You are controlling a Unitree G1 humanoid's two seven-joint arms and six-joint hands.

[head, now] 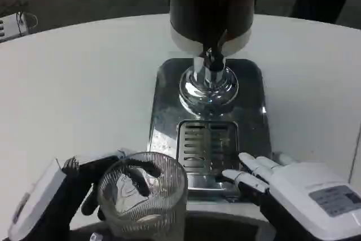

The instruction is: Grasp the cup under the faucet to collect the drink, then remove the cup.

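Gripped in the left hand point(56, 196) is a clear ribbed glass cup point(144, 198), its dark fingers wrapped around the far and left side of the glass. The cup is held upright at the lower edge of the picture, just in front of the dispenser's metal base point(163, 91) and a little left of the slotted drip grate point(207, 146). It is not placed under the faucet point(213, 55), which is seen further back, above the chrome pedestal point(208, 86). Whether any drink is in the cup cannot be told.

Nothing is held by the right hand point(299, 187). Its fingers are stretched out and slightly apart, pointing left, with the fingertips point(234, 174) laid at the front right corner of the base beside the grate. A dark tank point(211, 4) with a pale band is carried above the faucet. Everything is set on a white table point(79, 88).
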